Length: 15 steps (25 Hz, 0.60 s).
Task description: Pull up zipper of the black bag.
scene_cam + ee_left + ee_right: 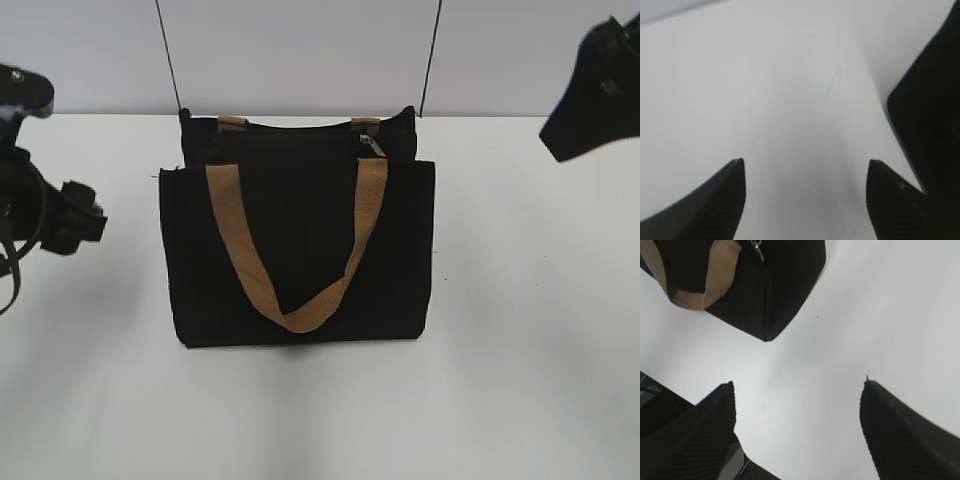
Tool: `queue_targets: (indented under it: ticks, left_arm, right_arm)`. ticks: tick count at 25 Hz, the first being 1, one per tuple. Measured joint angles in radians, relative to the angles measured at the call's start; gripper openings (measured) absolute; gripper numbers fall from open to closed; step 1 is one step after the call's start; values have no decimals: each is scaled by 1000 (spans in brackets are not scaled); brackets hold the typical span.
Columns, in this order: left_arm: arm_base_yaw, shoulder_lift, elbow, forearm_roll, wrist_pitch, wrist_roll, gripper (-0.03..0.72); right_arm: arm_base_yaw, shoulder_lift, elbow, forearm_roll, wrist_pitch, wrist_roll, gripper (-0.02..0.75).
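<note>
The black bag (300, 250) stands upright mid-table, a tan handle (300, 255) hanging down its front. The silvery zipper pull (372, 146) sits on the top edge, towards the right end. The bag also shows in the right wrist view (785, 285) with the zipper pull (757, 248) at the top, and at the right edge of the left wrist view (932, 115). My left gripper (805, 172) is open and empty over bare table, left of the bag. My right gripper (797, 387) (595, 95) is open and empty, raised to the right of the bag.
White table (520, 330) all around the bag, white wall behind. Two thin black cables (168, 55) run up from behind the bag. The left arm's body (40, 210) is at the left edge.
</note>
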Motion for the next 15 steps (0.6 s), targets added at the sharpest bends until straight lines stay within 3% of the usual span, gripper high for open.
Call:
queue_targets:
  ticks: [3, 6, 15]
  left_arm:
    - [-16, -6, -24, -417, 121, 403, 560]
    - [-41, -52, -85, -660, 305, 660, 559]
    - [-81, -453, -167, -958, 693, 891, 559]
  right_arm:
    - [0, -71, 93, -1, -12, 0, 588]
    - [0, -143, 169, 0, -14, 0, 588]
    - [0, -478, 390, 9, -11, 0, 588]
